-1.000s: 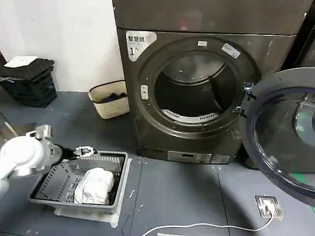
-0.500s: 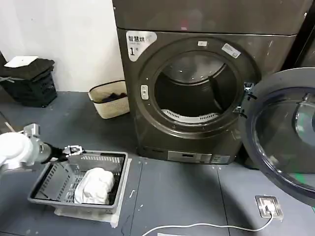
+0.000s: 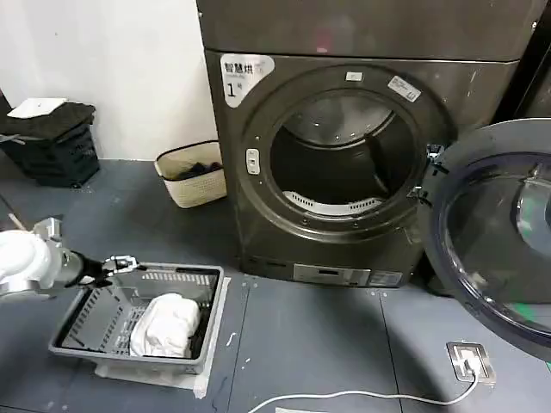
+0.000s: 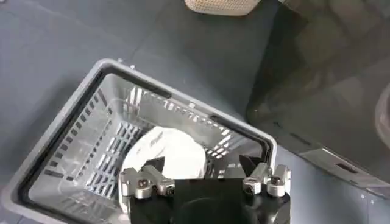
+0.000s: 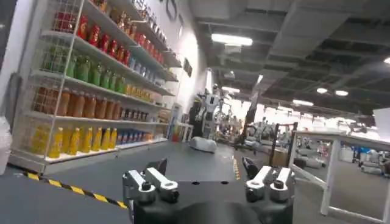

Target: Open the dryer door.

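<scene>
Head view: dryer door [image 3: 495,237] swung wide right, glass facing left; left hand [image 3: 123,262] open, empty.

Head view: even, soft indoor light, shadows faint. Drum interior [image 3: 344,163] dark toward 12 o'clock. Pale reflections on dryer door [image 3: 504,237] glass at 3 o'clock. White wall at 10 o'clock brightest. Right wrist view: ceiling strip lights [image 5: 231,39] glare at 12 o'clock; background soft. Left wrist view: flat light.
</scene>
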